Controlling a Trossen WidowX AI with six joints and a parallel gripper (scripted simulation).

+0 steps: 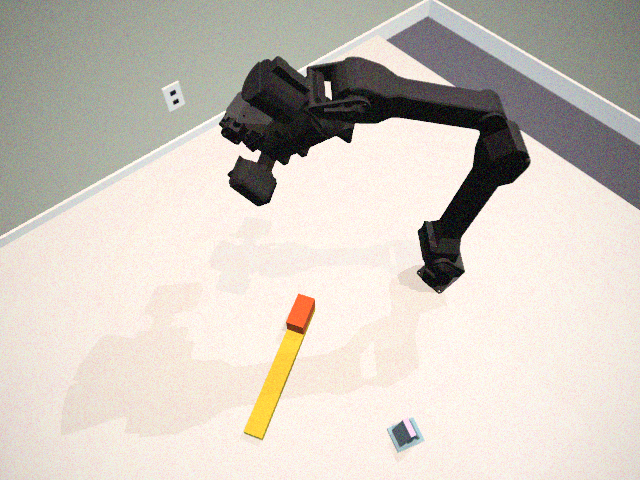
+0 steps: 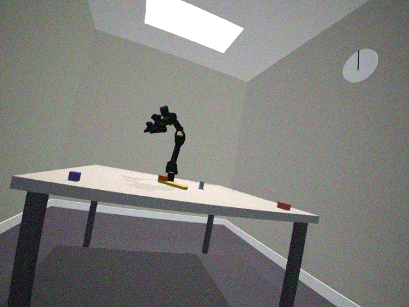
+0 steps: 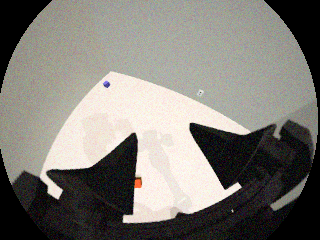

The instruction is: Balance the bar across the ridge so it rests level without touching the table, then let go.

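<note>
Top view: yellow bar (image 1: 275, 383) (image 2: 174, 185) lies flat, orange block (image 1: 300, 312) (image 2: 162, 178) (image 3: 138, 183) on one end

Matt black arm (image 1: 439, 100) (image 2: 176, 150); smooth, matt yellow bar (image 1: 276, 379) (image 2: 174, 184)

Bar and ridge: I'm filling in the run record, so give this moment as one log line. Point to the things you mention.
gripper (image 3: 163, 131): open, raised | yellow bar (image 1: 275, 383) (image 2: 176, 185): on table, orange block on one end | ridge (image 1: 405, 434) (image 2: 201, 185): bar not on it
</note>
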